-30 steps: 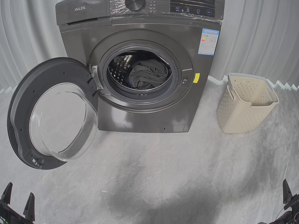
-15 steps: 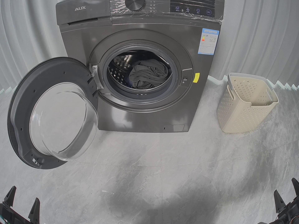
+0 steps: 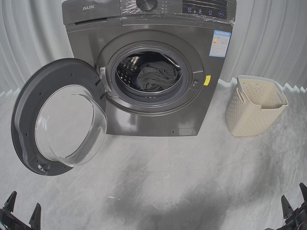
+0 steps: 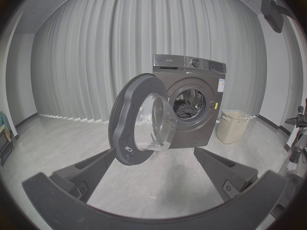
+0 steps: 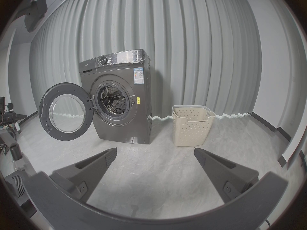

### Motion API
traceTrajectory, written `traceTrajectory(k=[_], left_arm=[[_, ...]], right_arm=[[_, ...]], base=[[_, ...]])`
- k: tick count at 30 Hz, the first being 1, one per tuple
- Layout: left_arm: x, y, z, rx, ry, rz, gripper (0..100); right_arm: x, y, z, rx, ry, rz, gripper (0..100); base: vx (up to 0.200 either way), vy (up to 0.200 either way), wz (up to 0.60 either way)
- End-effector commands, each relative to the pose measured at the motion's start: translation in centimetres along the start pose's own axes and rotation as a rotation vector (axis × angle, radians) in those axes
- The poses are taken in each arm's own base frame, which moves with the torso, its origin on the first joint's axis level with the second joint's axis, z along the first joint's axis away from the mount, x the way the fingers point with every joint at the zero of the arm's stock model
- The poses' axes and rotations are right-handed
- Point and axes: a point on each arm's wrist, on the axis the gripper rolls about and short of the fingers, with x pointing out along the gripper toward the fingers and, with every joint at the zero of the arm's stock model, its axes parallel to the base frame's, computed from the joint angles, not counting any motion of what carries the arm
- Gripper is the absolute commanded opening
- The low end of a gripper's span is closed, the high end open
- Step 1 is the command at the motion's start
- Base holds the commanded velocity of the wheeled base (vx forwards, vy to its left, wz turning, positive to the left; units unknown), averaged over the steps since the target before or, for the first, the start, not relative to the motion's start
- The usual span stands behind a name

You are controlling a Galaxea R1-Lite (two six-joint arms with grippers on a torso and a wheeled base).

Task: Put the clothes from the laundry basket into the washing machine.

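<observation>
Grey floor point(image 3: 166, 176), pleated curtain point(image 3: 28, 32). Head view: clothes point(image 3: 157, 75) lie inside the washer point(image 3: 153, 122), door point(image 3: 30, 112) open; the basket point(image 3: 243, 118) beside it looks empty. Left wrist view: left end effector point(image 4: 153, 150) released, empty. Right wrist view: right end effector point(image 5: 155, 149) likewise. Loading seems done.

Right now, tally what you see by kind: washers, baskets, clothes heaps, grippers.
Grey metal front-loading washing machine, door open: 1
Cream perforated plastic laundry basket: 1
Dark grey crumpled clothes heap, in the drum: 1
Black grippers, left gripper and right gripper, both open: 2
Total: 5
</observation>
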Motion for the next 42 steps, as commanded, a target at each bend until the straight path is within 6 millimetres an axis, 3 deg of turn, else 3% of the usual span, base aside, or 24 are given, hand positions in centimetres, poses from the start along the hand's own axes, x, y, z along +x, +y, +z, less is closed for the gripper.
traceTrajectory(k=[1, 9, 15, 42], left_arm=[[0.05, 0.01, -0.51, -0.002, 0.007, 0.001, 100], [0.04, 0.01, -0.47, -0.010, 0.005, -0.001, 100], [0.04, 0.01, -0.47, -0.009, 0.005, -0.001, 100], [0.04, 0.00, -0.47, -0.001, 0.005, -0.004, 100]], right_arm=[[-0.09, 0.00, -0.04, 0.000, -0.012, -0.001, 100], [-0.09, 0.00, -0.04, 0.000, -0.012, 0.000, 100], [-0.09, 0.00, -0.04, 0.000, -0.012, 0.000, 100], [-0.09, 0.00, -0.02, 0.000, -0.013, 0.002, 100]], base=[[-0.200, 0.000, 0.00], [-0.200, 0.000, 0.00], [0.000, 0.000, 0.00], [0.000, 0.200, 0.00]])
